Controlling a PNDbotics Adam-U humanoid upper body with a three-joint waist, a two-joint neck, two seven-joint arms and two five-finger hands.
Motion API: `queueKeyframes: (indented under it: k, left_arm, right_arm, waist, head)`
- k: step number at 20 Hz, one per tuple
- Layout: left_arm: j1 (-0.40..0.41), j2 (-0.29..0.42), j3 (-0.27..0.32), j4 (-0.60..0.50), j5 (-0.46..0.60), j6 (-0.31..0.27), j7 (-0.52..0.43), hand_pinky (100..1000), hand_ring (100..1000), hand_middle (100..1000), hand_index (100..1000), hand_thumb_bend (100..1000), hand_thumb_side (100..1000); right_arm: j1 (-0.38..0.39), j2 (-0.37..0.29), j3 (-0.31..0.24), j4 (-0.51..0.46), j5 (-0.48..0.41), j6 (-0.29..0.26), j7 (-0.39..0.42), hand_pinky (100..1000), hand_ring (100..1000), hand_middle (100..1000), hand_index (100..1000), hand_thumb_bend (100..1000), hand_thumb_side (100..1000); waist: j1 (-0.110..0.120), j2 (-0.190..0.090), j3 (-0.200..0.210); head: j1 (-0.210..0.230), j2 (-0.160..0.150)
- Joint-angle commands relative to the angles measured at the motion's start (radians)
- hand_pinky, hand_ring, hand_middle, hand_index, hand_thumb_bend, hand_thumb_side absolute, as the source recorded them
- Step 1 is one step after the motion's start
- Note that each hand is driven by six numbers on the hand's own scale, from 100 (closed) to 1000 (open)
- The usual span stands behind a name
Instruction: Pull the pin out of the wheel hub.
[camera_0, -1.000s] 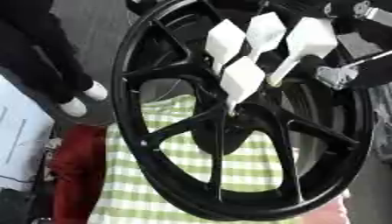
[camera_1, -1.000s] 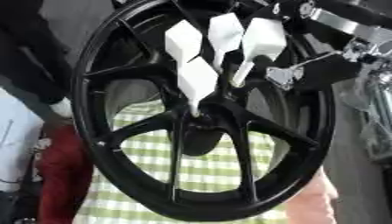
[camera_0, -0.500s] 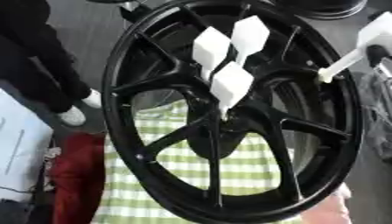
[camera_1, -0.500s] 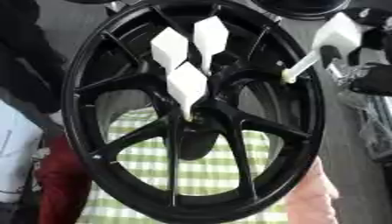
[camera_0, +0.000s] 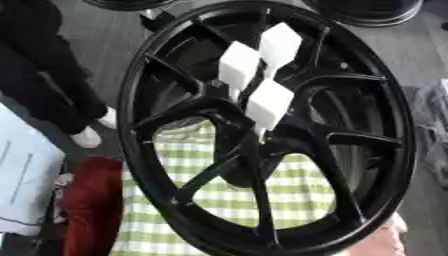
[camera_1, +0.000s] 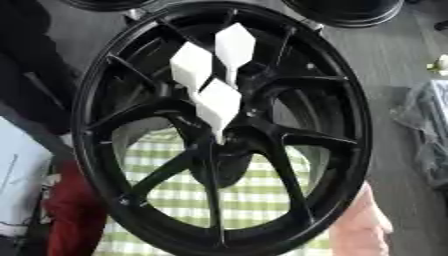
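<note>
At wheel hub (camera_0: 254, 145), 3 white pins (camera_0: 269, 102) seated, no fingers nr.

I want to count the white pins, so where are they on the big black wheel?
Three white pins cluster in the upper middle of the black wheel, just above its hub, with the green checked cloth showing behind the spokes below.

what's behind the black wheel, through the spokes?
Through the black wheel spokes, a green-and-white checked cloth shows behind the lower half and grey floor higher up. The hub and spokes cover the rest. Three white pins stick out in front.
</note>
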Motion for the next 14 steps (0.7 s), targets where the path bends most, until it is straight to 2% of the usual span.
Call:
queueKeyframes:
  k: [1, 3, 5, 6, 7, 9, 10, 12, 14]
  left_arm:
    - [0.000, 0.013, 0.012, -0.022, -0.007, -0.001, 0.005, 563, 873, 879, 714, 238, 895]
    - [0.000, 0.013, 0.012, -0.022, -0.007, -0.001, 0.005, 563, 873, 879, 714, 238, 895]
    - [0.000, 0.013, 0.013, -0.022, -0.007, -0.001, 0.006, 563, 873, 879, 714, 238, 896]
    - [0.000, 0.013, 0.013, -0.022, -0.007, -0.001, 0.006, 563, 873, 879, 714, 238, 896]
    - [0.000, 0.013, 0.012, -0.021, -0.006, -0.001, 0.005, 564, 873, 879, 714, 239, 896]
    - [-0.001, 0.012, 0.012, -0.021, -0.006, -0.001, 0.004, 564, 873, 880, 714, 239, 896]
    - [-0.002, 0.012, 0.012, -0.021, -0.006, -0.001, 0.004, 564, 873, 880, 714, 239, 896]
    - [-0.002, 0.012, 0.012, -0.021, -0.006, 0.000, 0.004, 564, 874, 880, 714, 239, 897]
    - [-0.002, 0.012, 0.012, -0.021, -0.006, 0.000, 0.004, 564, 874, 881, 714, 239, 897]
  right_arm:
    - [0.028, 0.031, -0.083, -0.006, -0.011, 0.038, -0.099, 638, 286, 199, 404, 100, 464]
    - [0.051, 0.062, -0.118, -0.006, 0.019, 0.091, -0.175, 644, 291, 195, 409, 100, 434]
    - [0.072, 0.092, -0.136, 0.000, 0.059, 0.157, -0.227, 684, 324, 230, 443, 100, 415]
    - [0.079, 0.104, -0.140, 0.012, 0.083, 0.192, -0.243, 747, 391, 302, 511, 100, 366]
    - [0.084, 0.114, -0.140, 0.030, 0.115, 0.228, -0.245, 858, 586, 506, 718, 100, 187]
    - [0.087, 0.131, -0.134, 0.058, 0.211, 0.283, -0.196, 932, 763, 680, 838, 100, 100]
    - [0.087, 0.140, -0.132, 0.067, 0.258, 0.301, -0.163, 950, 798, 720, 853, 100, 100]
    - [0.083, 0.157, -0.132, 0.084, 0.321, 0.324, -0.108, 993, 867, 775, 863, 100, 100]
    - [0.079, 0.165, -0.137, 0.096, 0.353, 0.340, -0.083, 1000, 876, 778, 853, 100, 100]
  waist:
    - [0.001, -0.012, -0.004]
    - [-0.001, -0.011, -0.004]
    - [-0.001, -0.011, -0.006]
    - [-0.002, -0.010, -0.007]
    - [-0.002, -0.010, -0.007]
    - [-0.001, -0.009, -0.007]
    - [-0.001, -0.009, -0.006]
    - [0.000, -0.008, -0.007]
    - [0.000, -0.009, -0.007]
  head:
    - [0.004, -0.014]
    - [0.004, -0.014]
    - [0.007, -0.015]
    - [0.007, -0.015]
    - [0.007, -0.015]
    - [0.007, -0.015]
    - [0.006, -0.015]
    - [0.005, -0.015]
    - [0.005, -0.015]
